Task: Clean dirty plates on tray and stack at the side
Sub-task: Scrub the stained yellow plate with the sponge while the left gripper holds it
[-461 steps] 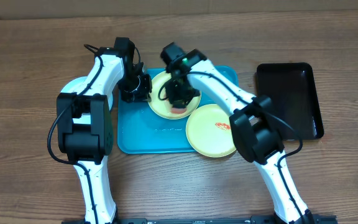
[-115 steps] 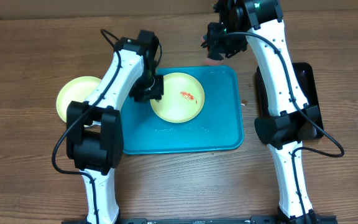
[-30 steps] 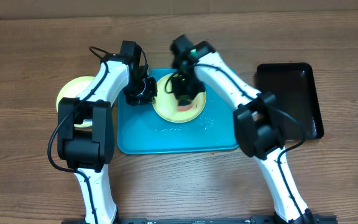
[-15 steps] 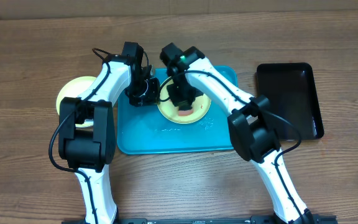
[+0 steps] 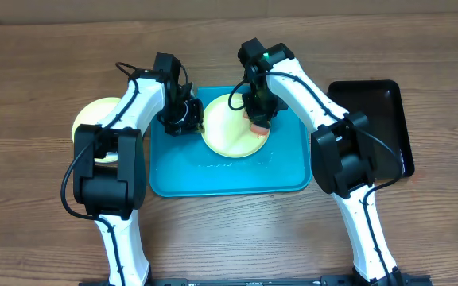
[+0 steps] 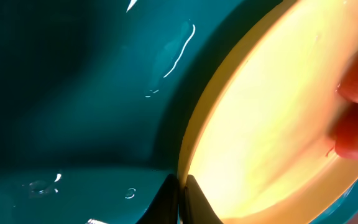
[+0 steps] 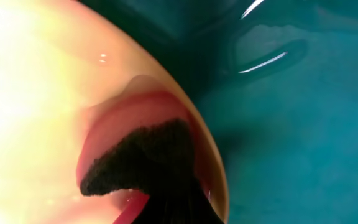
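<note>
A pale yellow-green plate (image 5: 230, 129) lies on the turquoise tray (image 5: 213, 171). My left gripper (image 5: 185, 119) is shut on the plate's left rim; in the left wrist view its jaws (image 6: 182, 193) pinch the rim of the plate (image 6: 272, 112). My right gripper (image 5: 258, 111) is shut on a pink sponge (image 5: 257, 125) and presses it on the plate's right part. In the right wrist view the sponge (image 7: 114, 134), with its dark scrub face, sits against the rim of the plate (image 7: 30, 93), and the gripper (image 7: 173, 208) is a dark mass. A second yellow-green plate (image 5: 92, 121) rests on the table left of the tray.
A narrow black tray (image 5: 372, 127) stands at the right on the wooden table (image 5: 229, 238). Water drops glint on the turquoise tray (image 6: 73, 93). My left arm partly covers the plate at the left.
My right gripper has swept the sponge from the plate's middle to its right edge. The left gripper has kept its hold on the rim.
</note>
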